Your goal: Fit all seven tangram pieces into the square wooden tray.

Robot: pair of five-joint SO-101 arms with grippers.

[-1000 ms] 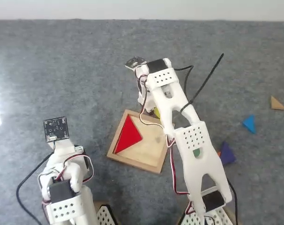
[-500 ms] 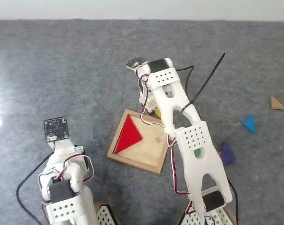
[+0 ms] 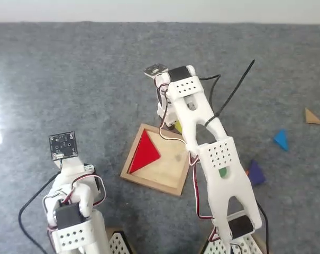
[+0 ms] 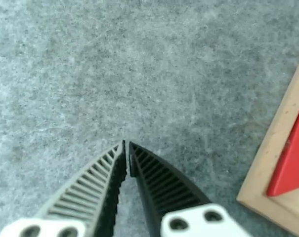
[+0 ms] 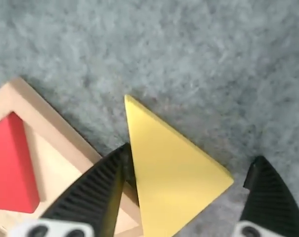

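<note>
Bench: grey felt, pale wall behind.
Square wooden tray: set mid-bench, red triangle piece laid inside.
Left end effector: clenched, empty.
Right end effector: spread around yellow triangle piece at tray's edge.

Mottled grey table, flecked light and dark right across. The tray is pale bare wood, and there's a bright red triangle in it. At the tray's far edge, a flat lemon-yellow triangle. Toward the table's right edge: a tan triangle, a sky-blue triangle, then a dark purple piece with an orange sliver beside it. The left arm and right arm are white with black motors and red, black and white wires. The left gripper and right gripper are black with ribbed fingers. A green piece shows through a gap in the right arm.
</note>
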